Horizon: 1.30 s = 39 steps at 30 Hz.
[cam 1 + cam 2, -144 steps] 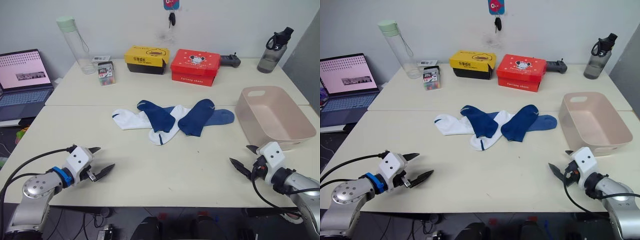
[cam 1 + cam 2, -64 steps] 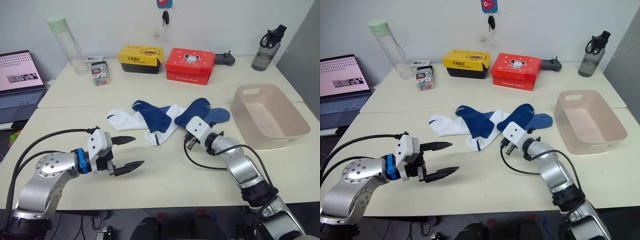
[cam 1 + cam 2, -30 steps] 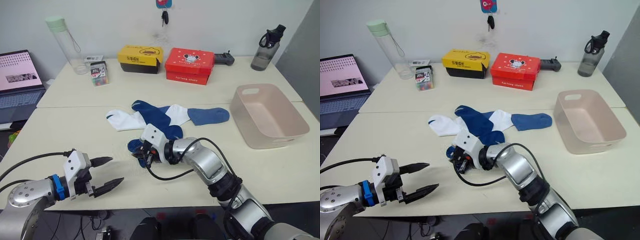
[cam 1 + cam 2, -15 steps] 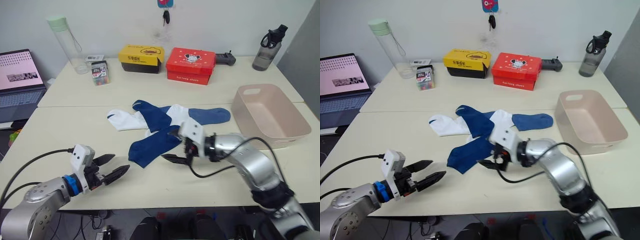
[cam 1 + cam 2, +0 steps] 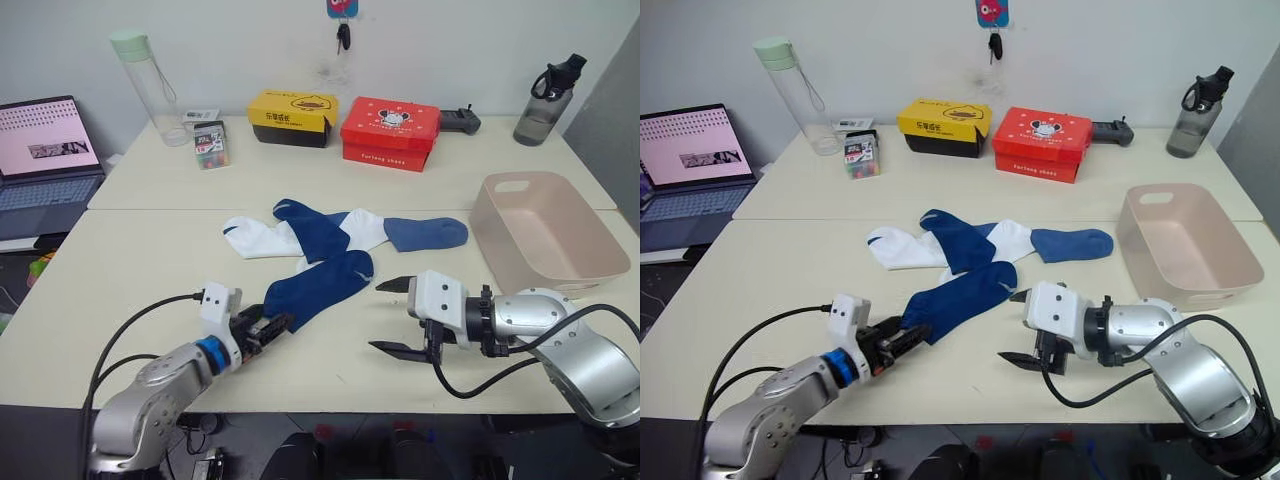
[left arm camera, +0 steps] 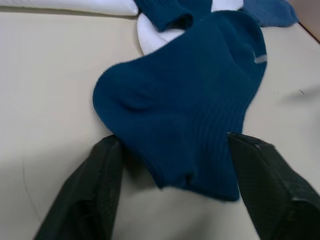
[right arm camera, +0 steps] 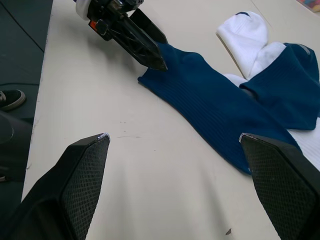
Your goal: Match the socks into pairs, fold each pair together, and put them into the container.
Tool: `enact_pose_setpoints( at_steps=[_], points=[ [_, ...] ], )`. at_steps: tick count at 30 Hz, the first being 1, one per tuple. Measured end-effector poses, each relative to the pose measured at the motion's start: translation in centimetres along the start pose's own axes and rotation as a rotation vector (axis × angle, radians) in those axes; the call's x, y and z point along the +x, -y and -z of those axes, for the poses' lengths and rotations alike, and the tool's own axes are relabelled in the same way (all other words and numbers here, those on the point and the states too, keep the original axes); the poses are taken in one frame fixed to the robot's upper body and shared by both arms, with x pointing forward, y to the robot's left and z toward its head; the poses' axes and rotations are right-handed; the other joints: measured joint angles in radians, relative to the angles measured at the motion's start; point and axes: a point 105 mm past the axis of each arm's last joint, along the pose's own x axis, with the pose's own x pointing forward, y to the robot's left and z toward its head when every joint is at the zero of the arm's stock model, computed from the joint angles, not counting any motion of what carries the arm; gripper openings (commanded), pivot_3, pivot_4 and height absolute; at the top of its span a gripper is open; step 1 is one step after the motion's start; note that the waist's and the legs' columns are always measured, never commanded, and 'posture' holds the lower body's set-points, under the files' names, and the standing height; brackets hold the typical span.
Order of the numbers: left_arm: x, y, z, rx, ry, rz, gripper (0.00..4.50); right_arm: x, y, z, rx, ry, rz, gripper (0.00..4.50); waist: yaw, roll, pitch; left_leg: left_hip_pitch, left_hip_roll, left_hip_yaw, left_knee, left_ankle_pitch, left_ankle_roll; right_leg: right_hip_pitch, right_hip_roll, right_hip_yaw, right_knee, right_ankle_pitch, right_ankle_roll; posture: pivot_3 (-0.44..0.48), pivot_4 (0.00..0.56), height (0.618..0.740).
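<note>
Cream table (image 5: 150, 250) carries everything, and I take the pile of socks (image 5: 330, 232) in its middle as the landmark. Pale pink container (image 5: 545, 235) stands well to the right of the pile and has nothing in it.

From the pile one navy sock (image 5: 315, 285) is pulled out toward the robot. Its long axis runs diagonal, from the pile down to the robot's left side. The near end of this sock lies between the fingers of the left gripper (image 5: 265, 328), as the left wrist view shows: one black finger (image 6: 90, 195) at each side of the fabric, jaws parted and not yet pressing it. So the left arm is clearly the nearer one for the coming grasp, I judge.

Right gripper (image 5: 395, 317) hovers beside the other end of that sock, jaws spread wide, holding nothing.

Counting what I can see: two navy socks, one medium blue sock (image 5: 428, 233) at the right edge of the pile, and white fabric (image 5: 255, 238) partly covered, probably two socks. A sixth sock I cannot make out
</note>
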Motion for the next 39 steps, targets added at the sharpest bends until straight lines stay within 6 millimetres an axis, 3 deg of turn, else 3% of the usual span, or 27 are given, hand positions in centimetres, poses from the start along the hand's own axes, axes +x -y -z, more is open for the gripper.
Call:
enact_pose_setpoints(
  at_steps=[8, 14, 19, 23, 29, 33, 36, 39],
  points=[
    [0.4, -0.2, 0.4, -0.014, -0.004, -0.017, 0.01, 0.0, 0.0, -0.2, -0.019, 0.019, 0.002, 4.5, -0.001, -0.001, 0.0, 0.0, 0.0, 0.0, 0.0, 0.0, 0.0, 0.0, 0.0, 0.0, -0.001, 0.0, 0.0, 0.0, 0.15, 0.726],
    [-1.5, -1.6, -0.3, -0.001, 0.014, -0.027, 0.01, -0.1, 0.4, 0.2, -0.029, 0.016, 0.005, 4.5, -0.003, -0.003, 0.003, 0.0, 0.001, 0.0, 0.0, 0.0, 0.0, -0.001, 0.0, 0.0, 0.0, 0.0, 0.0, 0.0, 0.15, 0.726],
    [-5.3, -3.3, -5.6, 0.044, 0.127, -0.009, 0.01, -0.2, 0.3, 0.2, -0.042, 0.014, -0.012, 4.5, -0.002, -0.007, 0.006, -0.001, 0.001, -0.001, 0.0, 0.0, 0.0, -0.001, 0.0, -0.001, -0.001, 0.0, 0.0, 0.0, 0.15, 0.726],
    [-9.0, -4.2, -11.5, 0.189, 0.156, 0.007, 0.01, -0.5, 0.5, 0.3, -0.059, 0.006, -0.013, 4.5, -0.003, -0.009, 0.009, -0.001, 0.0, -0.001, 0.0, 0.0, 0.0, -0.001, 0.0, 0.0, -0.001, 0.0, 0.0, 0.0, 0.15, 0.726],
    [-11.1, -2.3, -14.2, 0.306, -0.034, 0.125, 0.01, -1.6, 1.6, 0.7, -0.064, -0.029, 0.022, 4.5, -0.004, -0.009, 0.012, -0.001, 0.0, -0.001, -0.002, 0.0, 0.0, -0.002, 0.0, -0.001, -0.002, 0.0, 0.0, 0.0, 0.15, 0.726],
    [-9.9, -0.7, -13.8, 0.338, -0.119, 0.187, 0.01, -2.4, 2.0, 1.1, -0.067, -0.056, 0.048, 4.5, -0.003, -0.006, 0.014, -0.001, 0.0, -0.001, -0.002, 0.0, 0.0, -0.002, 0.0, 0.0, -0.001, 0.0, 0.0, 0.0, 0.15, 0.726],
    [-6.5, 0.6, -12.1, 0.256, -0.104, 0.267, 0.01, -2.6, 2.0, 1.3, -0.058, -0.064, 0.058, 4.5, 0.0, -0.005, 0.015, -0.001, 0.0, -0.001, -0.001, 0.0, 0.0, -0.001, 0.0, -0.001, 0.0, 0.0, 0.0, 0.0, 0.15, 0.726],
    [-3.2, 3.1, -9.1, 0.193, -0.172, 0.39, 0.01, -2.9, 1.7, 1.8, -0.042, -0.082, 0.064, 4.5, -0.001, -0.009, 0.017, -0.002, 0.0, -0.001, 0.0, 0.0, 0.0, -0.001, 0.0, 0.0, 0.0, 0.0, 0.0, 0.0, 0.15, 0.726]
  ],
)
